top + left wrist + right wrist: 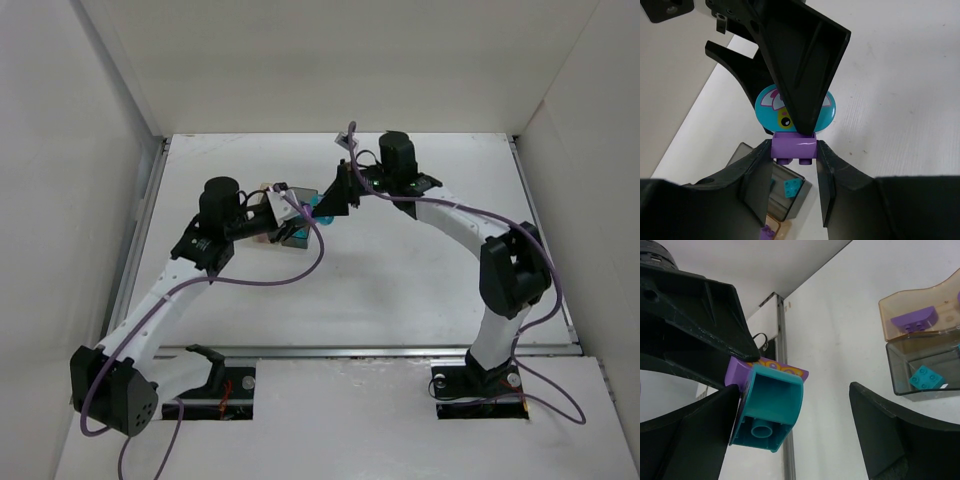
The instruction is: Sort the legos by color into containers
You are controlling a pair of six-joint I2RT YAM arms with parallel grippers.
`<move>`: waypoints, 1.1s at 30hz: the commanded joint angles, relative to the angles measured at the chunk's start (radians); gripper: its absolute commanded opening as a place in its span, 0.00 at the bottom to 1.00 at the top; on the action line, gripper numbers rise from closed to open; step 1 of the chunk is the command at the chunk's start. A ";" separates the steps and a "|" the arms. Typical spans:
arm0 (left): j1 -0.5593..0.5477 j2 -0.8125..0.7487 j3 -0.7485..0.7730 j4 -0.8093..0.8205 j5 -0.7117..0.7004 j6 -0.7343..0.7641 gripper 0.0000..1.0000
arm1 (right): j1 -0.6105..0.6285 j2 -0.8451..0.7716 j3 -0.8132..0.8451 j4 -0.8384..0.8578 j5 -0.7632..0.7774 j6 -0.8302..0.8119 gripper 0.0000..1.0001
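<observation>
My left gripper (794, 150) is shut on a small purple brick (794, 148), which is joined to a teal piece with a printed face (771, 107). It is held above the table beside the containers (290, 240). My right gripper (795, 390) is open around that teal piece (770, 410), which lies against its left finger (695, 435); the other finger stands far off. The amber box (910, 305) holds a purple brick (914, 320). The grey box (905, 375) holds a teal brick (926, 377). In the top view both grippers (295, 212) (328, 205) meet near the teal piece (322, 207).
White walls enclose the table on three sides. A metal strip (782, 340) runs along the table's left edge. Purple cables (300, 265) hang from both arms.
</observation>
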 commanded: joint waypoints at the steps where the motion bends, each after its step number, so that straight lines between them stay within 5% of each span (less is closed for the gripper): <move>1: -0.012 -0.006 0.047 0.051 0.036 0.032 0.00 | 0.016 0.011 0.048 0.041 -0.078 0.011 0.94; 2: -0.012 -0.006 0.047 0.065 0.013 0.032 0.00 | 0.025 0.022 0.062 0.041 -0.106 0.011 0.88; 5: -0.012 -0.006 0.038 0.088 -0.047 -0.003 0.00 | 0.025 0.031 0.073 0.041 -0.106 0.011 0.29; 6: -0.012 -0.006 0.038 0.088 -0.064 -0.003 0.00 | 0.025 0.031 0.073 0.041 -0.097 0.011 0.02; 12: -0.012 0.027 0.038 -0.035 -0.258 -0.003 0.00 | 0.002 0.040 0.051 0.041 -0.019 0.053 0.00; 16: -0.003 0.050 -0.005 -0.061 -0.459 -0.046 0.00 | -0.043 0.022 0.010 0.041 0.235 0.138 0.00; 20: 0.034 0.112 -0.025 0.006 -0.627 -0.186 0.00 | -0.064 -0.001 -0.052 0.167 0.418 0.281 0.00; 26: 0.054 0.226 -0.044 0.161 -0.772 -0.296 0.00 | -0.019 0.112 0.042 0.261 0.460 0.353 0.00; 33: 0.078 0.339 -0.044 0.226 -0.840 -0.328 0.27 | 0.048 0.202 0.089 0.261 0.595 0.376 0.00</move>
